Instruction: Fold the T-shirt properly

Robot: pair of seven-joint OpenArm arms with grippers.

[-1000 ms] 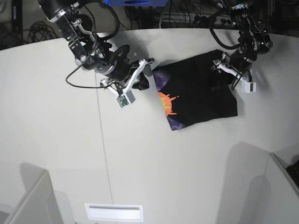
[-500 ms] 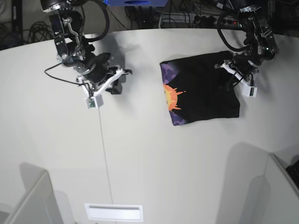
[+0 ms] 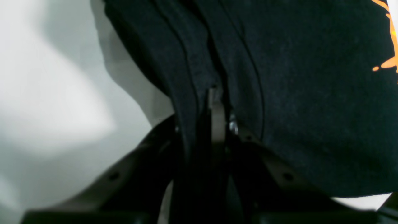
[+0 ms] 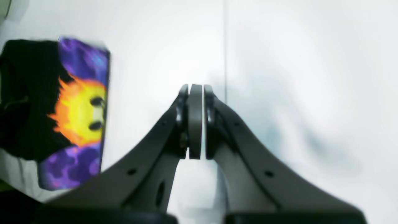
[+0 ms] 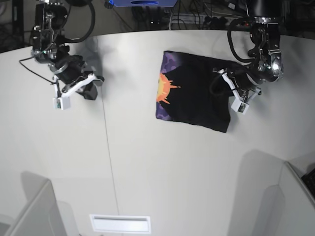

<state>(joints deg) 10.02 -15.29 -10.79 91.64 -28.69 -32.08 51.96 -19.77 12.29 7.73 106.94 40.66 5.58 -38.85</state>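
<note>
Shirt [image 5: 194,96] lay folded near the surface's far right edge, print up. Left claw [image 3: 217,109] was clamped on its right hem. Right claw [image 4: 195,121] was closed, empty, well left. Judgement: drag slowly, keeping layers stacked, then release flat.

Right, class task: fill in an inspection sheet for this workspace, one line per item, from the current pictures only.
Surface: white table, one thin seam.
Job's things: T-shirt folded into a compact rectangle, sun print showing along one edge.
Clutter: nothing seen.
Grippers: left claw shut on the T-shirt's edge; right claw shut, empty, apart from the shirt.
Cables: a thin cable loops at the right arm; more lie behind the table.
Surroundings: dark, cluttered floor beyond the far edge.
</note>
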